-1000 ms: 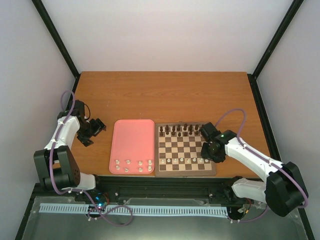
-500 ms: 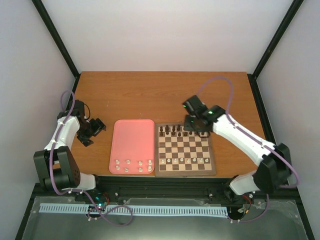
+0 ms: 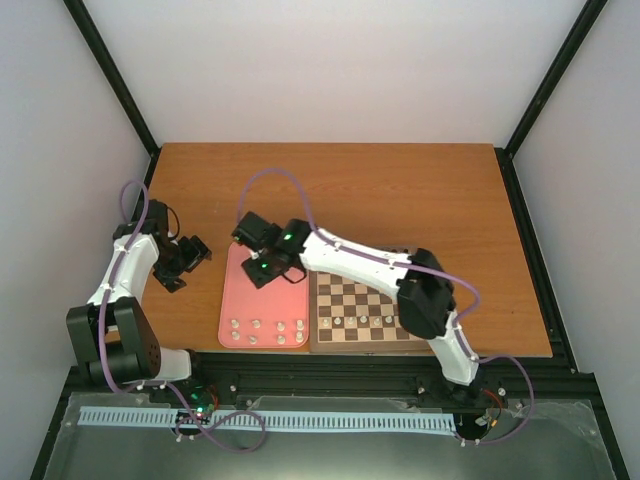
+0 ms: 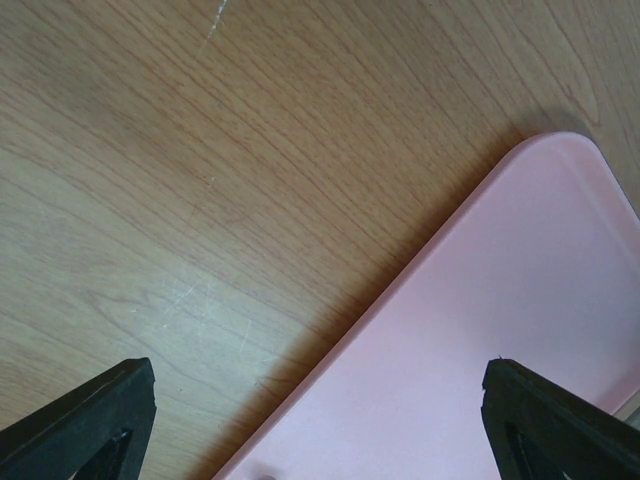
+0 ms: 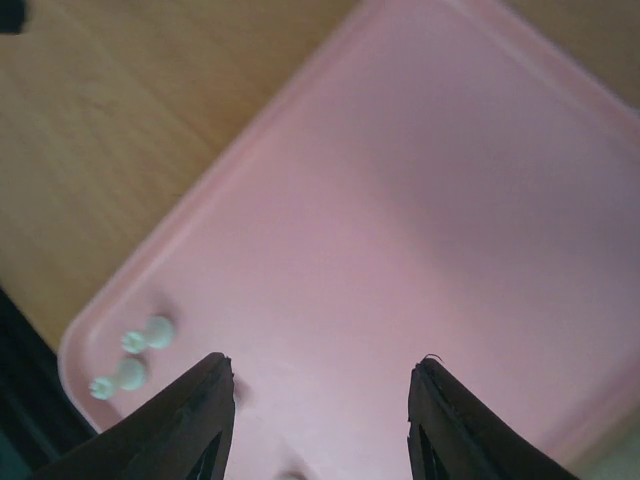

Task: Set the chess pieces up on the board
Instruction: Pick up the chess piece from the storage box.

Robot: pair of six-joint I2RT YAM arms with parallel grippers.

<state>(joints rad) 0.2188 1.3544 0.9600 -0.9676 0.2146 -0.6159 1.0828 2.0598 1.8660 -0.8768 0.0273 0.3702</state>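
Note:
The board (image 3: 368, 298) lies right of centre, and several white chess pieces (image 3: 372, 322) stand on its near rows. More white chess pieces (image 3: 265, 332) sit in two short rows at the near end of the pink tray (image 3: 262, 300). My right gripper (image 3: 258, 270) has reached across the board and hangs over the tray's far half. In the right wrist view it (image 5: 322, 385) is open with only bare tray (image 5: 430, 200) between its fingers, and two pieces (image 5: 148, 335) lie off to the left. My left gripper (image 3: 192, 262) is open beside the tray's left edge.
The right arm lies across the board's far rows and hides what stands there. In the left wrist view the open left gripper (image 4: 315, 380) hovers over the wooden table (image 4: 200, 150) and the tray's rounded corner (image 4: 540, 260).
The right arm swung from the board's right side, past its far edge, leftward over the pink tray, and its jaws widened. The left arm has not moved.

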